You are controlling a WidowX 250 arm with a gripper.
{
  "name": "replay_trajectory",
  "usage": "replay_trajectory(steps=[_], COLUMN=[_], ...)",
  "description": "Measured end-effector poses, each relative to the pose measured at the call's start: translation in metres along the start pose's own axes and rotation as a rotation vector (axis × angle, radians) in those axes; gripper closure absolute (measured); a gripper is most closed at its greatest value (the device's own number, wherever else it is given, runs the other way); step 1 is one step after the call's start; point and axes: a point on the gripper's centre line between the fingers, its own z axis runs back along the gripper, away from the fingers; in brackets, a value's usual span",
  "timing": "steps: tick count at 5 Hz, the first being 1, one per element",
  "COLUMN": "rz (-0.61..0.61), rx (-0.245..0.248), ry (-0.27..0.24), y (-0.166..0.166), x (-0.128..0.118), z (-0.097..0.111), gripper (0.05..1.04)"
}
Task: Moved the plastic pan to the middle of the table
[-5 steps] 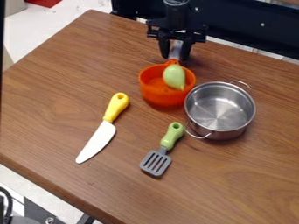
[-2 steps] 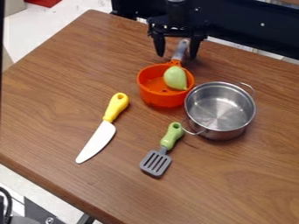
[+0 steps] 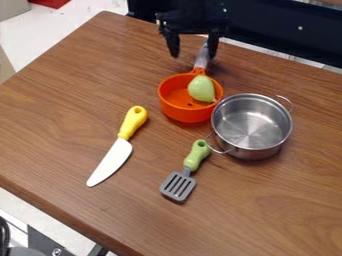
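Tool [image 3: 193,54] pointing down, spread open, at far side of table [image 3: 73,105], near grey handle [image 3: 202,59] of orange pan [image 3: 187,114]

A lane parts knife [image 3: 112,161] from spatula [image 3: 195,156]; pot [image 3: 251,149] crowds pan [image 3: 184,112].

Green toy food [image 3: 202,89] below fingers [image 3: 174,46], nearest them of loose things. Metal pot [image 3: 250,122], upright, two wire handles, lower than fingers and to view's right. Spatula [image 3: 192,161], green handle end toward fingers, slotted gray head pointing away, handle just beside pot. Knife [image 3: 121,144] flat, farther down and left of fingers, yellow handle nearer them, white blade aimed away. Red object [image 3: 50,2] well off, up and left of fingers. Dark panel [image 3: 280,30] behind fingers.
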Motion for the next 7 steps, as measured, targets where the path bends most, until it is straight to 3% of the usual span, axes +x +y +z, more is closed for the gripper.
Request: replay_trajectory(steps=[3,4,5,6,7], rz=[0.018,0.013,0.003,-0.027,-0.044], rx=[-0.02,0.009,0.017,0.041,0.024], ry=[0.016,0.025,-0.021,-0.003,0.001], y=[-0.006,-0.006,0.003,0.017,0.036], x=[0.008,0.006,0.006,-0.004,-0.011], z=[0.025,0.025,0.044,0.038,0.042], gripper=[0.086,0.086,0.086,0.086,0.086])
